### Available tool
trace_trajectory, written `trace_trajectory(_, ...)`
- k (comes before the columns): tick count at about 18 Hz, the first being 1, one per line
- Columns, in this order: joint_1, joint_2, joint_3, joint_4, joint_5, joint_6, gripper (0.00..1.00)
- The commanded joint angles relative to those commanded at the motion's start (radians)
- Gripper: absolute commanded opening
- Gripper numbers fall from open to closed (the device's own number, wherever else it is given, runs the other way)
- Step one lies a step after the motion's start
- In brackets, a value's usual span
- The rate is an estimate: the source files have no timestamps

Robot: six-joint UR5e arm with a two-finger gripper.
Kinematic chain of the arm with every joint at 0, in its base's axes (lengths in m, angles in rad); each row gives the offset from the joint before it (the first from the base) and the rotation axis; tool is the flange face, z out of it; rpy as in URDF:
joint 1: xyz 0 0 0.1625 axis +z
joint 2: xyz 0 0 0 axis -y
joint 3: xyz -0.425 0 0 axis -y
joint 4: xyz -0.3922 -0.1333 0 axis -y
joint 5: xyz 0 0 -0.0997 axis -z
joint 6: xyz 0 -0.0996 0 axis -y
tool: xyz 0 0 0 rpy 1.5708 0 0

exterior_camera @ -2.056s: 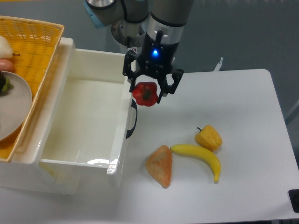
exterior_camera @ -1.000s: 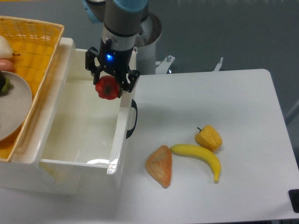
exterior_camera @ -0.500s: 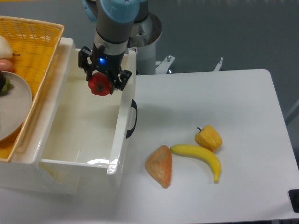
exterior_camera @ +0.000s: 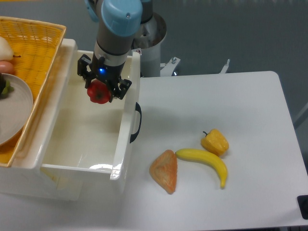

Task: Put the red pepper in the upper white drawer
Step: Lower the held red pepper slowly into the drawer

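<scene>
The gripper (exterior_camera: 99, 90) has its fingers squeezed tight on the red pepper (exterior_camera: 98, 93). The pepper hangs over the open upper white drawer (exterior_camera: 82, 139), about midway between its left and right walls.

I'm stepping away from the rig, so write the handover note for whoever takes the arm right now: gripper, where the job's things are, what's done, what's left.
Gripper: shut on the red pepper, held in the air.
Red pepper: over the open upper white drawer, toward its back, about midway across, not touching the floor or walls as far as the view shows.
Done: pepper picked up and brought over the drawer.
Left: lower it, open the gripper, lift the arm out.
On the table, not part of the job: yellow pepper, banana, orange pastry.
</scene>
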State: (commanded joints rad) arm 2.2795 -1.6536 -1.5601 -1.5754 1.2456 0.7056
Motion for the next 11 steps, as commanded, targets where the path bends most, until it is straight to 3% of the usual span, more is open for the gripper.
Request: trace_trajectory(11,-0.014,-0.025,0.003,0.002,0.0,0.002,0.56)
